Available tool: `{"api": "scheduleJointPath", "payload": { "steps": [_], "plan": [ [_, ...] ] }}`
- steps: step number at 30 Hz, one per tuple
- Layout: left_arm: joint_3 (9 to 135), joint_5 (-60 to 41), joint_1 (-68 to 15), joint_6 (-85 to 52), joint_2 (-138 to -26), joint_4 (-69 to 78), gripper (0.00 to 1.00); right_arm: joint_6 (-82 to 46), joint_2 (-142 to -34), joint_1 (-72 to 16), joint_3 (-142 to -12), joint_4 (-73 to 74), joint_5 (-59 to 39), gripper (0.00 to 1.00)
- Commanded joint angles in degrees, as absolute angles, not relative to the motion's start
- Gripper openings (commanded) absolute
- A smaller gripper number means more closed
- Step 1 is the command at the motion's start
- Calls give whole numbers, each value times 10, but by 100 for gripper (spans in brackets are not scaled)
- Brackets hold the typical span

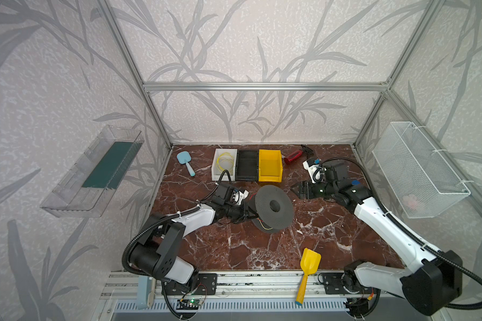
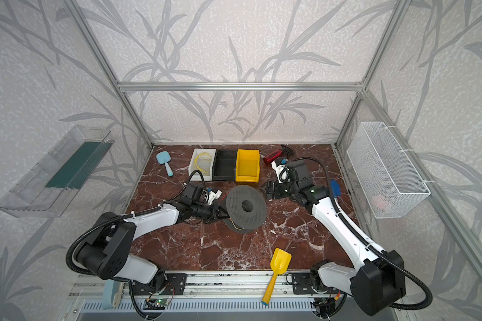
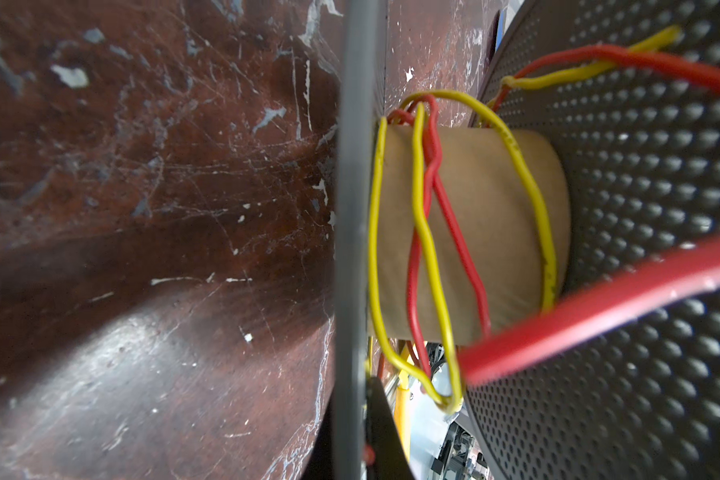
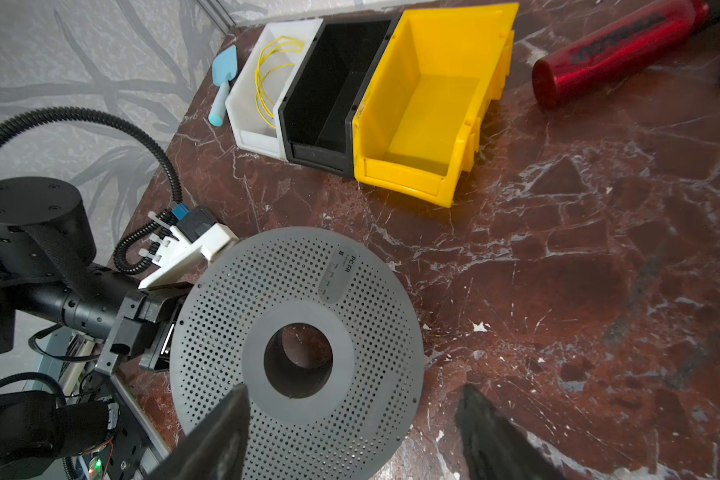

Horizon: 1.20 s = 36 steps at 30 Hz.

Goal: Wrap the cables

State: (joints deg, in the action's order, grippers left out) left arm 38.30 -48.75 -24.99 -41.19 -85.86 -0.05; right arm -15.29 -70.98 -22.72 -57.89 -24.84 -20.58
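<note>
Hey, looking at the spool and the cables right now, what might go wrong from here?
1. The red and yellow cables lie in slack, crossing loops on the cardboard core of the spool; they may tangle or slip off rather than wind tight.
2. The right pincer stands open, not gripping the spool, so a pull on a cable may drag or tip it.
3. The left pincer is shut close against the spool; a loose red strand could snag there.

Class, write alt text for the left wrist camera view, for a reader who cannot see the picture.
Close-up of red and yellow cables wound in loose loops around the tan core of a grey spool, between its flanges, one perforated. A blurred red strand crosses the foreground; reddish marble table fills the rest.
</note>
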Motion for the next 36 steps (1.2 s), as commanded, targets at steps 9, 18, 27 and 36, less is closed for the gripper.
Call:
{"api": "scheduleJointPath", "payload": {
  "steps": [9, 18, 27, 36],
  "plan": [
    [373, -366, -232, -379, -840, -131, 33, -157, -728, -243, -563, -220, -217, 77],
    [355, -326, -218, -376, -788, -187, 42, -159, -725, -243, -564, -219, -220, 77],
    [402, -187, -217, -382, -630, -400, 83, -142, -741, -244, -619, -283, -104, 85],
    [577, 69, -166, -284, -608, -404, 99, -111, -696, -280, -635, -254, 43, 93]
  ]
}}
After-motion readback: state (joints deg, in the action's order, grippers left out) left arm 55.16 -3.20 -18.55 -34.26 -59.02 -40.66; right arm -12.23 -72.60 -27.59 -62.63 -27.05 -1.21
